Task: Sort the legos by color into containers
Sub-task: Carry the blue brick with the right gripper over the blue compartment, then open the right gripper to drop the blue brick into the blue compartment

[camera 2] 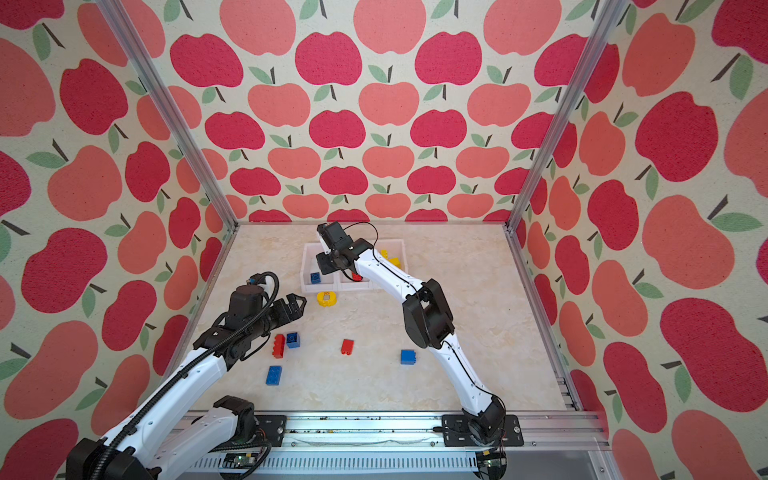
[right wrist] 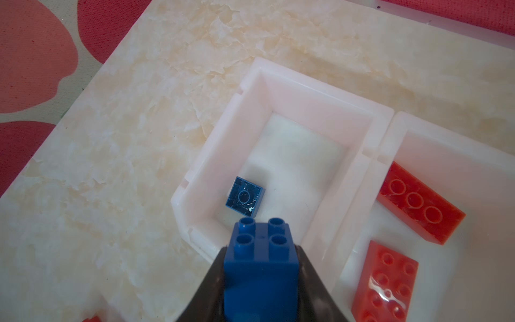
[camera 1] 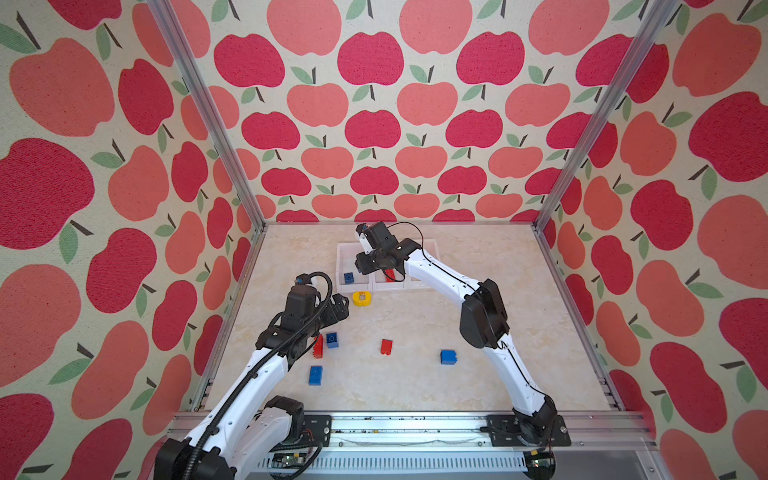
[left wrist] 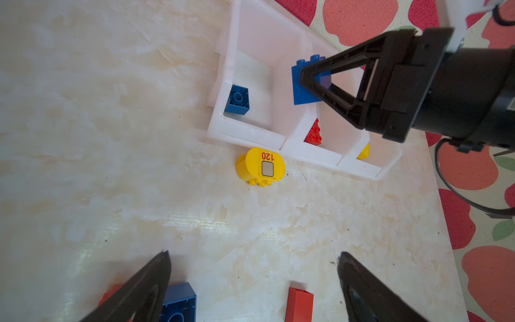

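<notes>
Marbled cream tabletop [camera 1: 478, 374], apple-print walls [camera 1: 62, 187] on three sides, aluminium posts [camera 1: 212, 124] at the corners. Left pincer [left wrist: 254, 253] gaping wide by loose red and blue bricks [camera 1: 331, 339]. Yellow round piece [camera 1: 362, 298] just before the white bins [left wrist: 245, 133]. Right pincer [right wrist: 260, 249] clamps a blue square brick [right wrist: 260, 278] over the leftmost bin [right wrist: 278, 92], where an upturned blue brick [right wrist: 245, 196] lies; two red bricks [right wrist: 420, 203] in the middle bin [right wrist: 401, 125].

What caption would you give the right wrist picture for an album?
Right gripper holds a blue brick above the white bin where another blue brick already lies.
</notes>
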Motion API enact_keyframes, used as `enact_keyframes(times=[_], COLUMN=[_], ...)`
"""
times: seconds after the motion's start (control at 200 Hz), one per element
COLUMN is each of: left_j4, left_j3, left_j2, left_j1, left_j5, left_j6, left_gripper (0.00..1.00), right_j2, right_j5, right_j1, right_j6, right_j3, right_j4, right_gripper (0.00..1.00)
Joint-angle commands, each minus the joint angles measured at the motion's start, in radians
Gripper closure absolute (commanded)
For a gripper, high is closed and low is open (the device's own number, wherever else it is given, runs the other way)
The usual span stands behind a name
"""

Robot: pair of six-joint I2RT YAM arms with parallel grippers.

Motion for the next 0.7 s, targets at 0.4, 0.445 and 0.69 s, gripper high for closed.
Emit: enact_keyframes(times=[0.4, 0.445, 0.69], left_j4=[-0.040, -0.039, -0.054], left_j3=[0.005, 0.007, 0.020], left_j2=[-0.008, -0.005, -0.002], left_j1=[0.017, 0.017, 0.019], left_j5=[0.015, 0.015, 0.012], left_j6=[0.001, 0.000, -0.001], left_gripper=[0.03, 0.03, 0.03], right_j2=[0.106, 0.103, 0.078], right_j5=[-0.001, -0.003, -0.006], right_j1=[-0.021, -0.022, -0.022], right_j6=[-0.034, -0.035, -0.039], right_j3=[0.150, 0.149, 0.145], right_j4=[-0.040, -0.041, -0.040], right_gripper=[0.44, 0.43, 0.40])
